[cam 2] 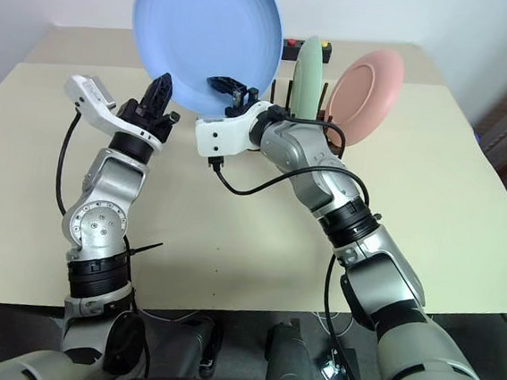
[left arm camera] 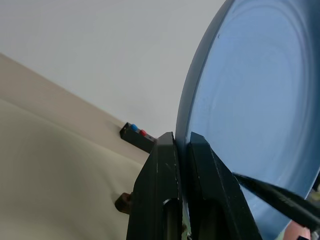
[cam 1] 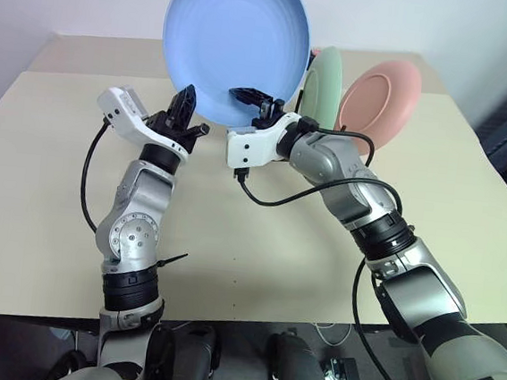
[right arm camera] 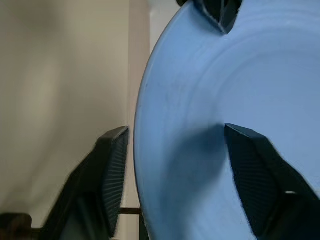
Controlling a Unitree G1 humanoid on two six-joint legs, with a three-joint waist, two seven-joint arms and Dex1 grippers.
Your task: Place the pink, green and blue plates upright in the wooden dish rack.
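Left eye view: the round, shallow, matte light-blue plate [cam 1: 236, 45] is held upright in the air above the far part of the beige table [cam 1: 47, 188], concave face toward the camera. Its lower-left rim is pinched by the left gripper [cam 1: 188, 105]; in the left wrist view the two black fingers [left arm camera: 160, 190] are seen pressed together with the rim edge between them, so that pincer is clamped on the plate. The right gripper [cam 1: 251, 100] is placed at the plate's lower-right rim. In the right wrist view its ribbed pads [right arm camera: 112, 170] are seen spread wide, one on each side of the rim, with a clear gap on the outer side; the jaws straddle the plate without gripping it.

Just behind and to the right, the pale mint-green round plate [cam 1: 322, 84] is seen standing on edge, and beside it the salmon-pink round plate [cam 1: 381, 99] is seen upright, tilted slightly outward. Dark upright posts of the wooden dish rack [cam 2: 287, 93] are visible between the blue and green plates in the right eye view; the rack's base is hidden by the right arm. A small black box with coloured buttons [cam 2: 308, 44] is seen at the table's far edge, behind the plates.
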